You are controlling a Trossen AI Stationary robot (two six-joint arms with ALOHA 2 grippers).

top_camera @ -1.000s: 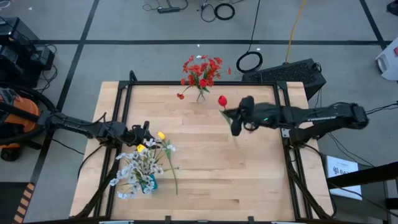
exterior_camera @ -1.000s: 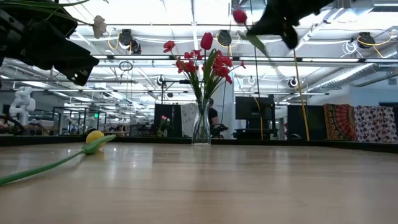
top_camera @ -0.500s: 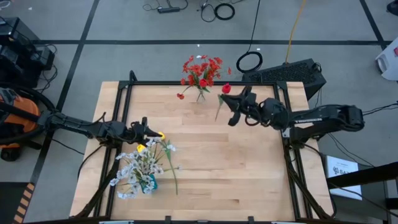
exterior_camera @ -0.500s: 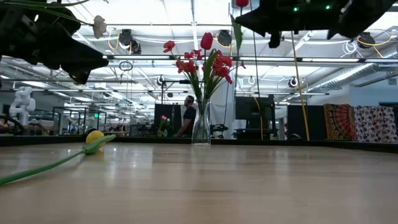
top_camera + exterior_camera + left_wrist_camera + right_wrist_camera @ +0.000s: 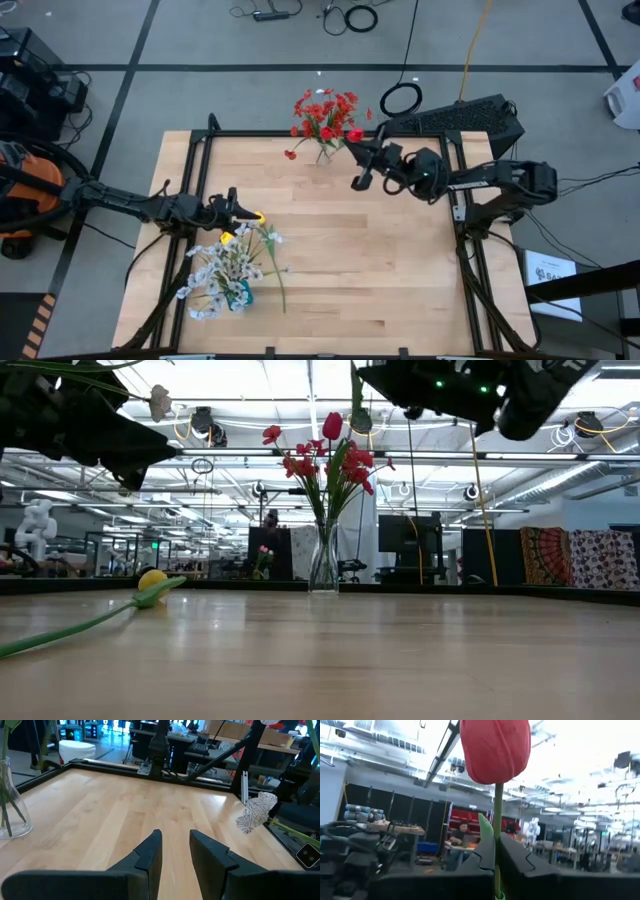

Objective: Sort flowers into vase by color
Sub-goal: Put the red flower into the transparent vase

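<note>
Wooden surface [image 5: 390, 270] sits on grey floor; cables [image 5: 350, 15] coil beyond it, a white rag [image 5: 256, 811] lies at its edge.

Right gripper [image 5: 362, 168] fingers clamped shut; left gripper [image 5: 240, 208] fingers parted.

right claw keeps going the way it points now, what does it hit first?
Probably the red bouquet in the glass vase. The right claw, shut on a red tulip, points that way; depth is unclear.
</note>
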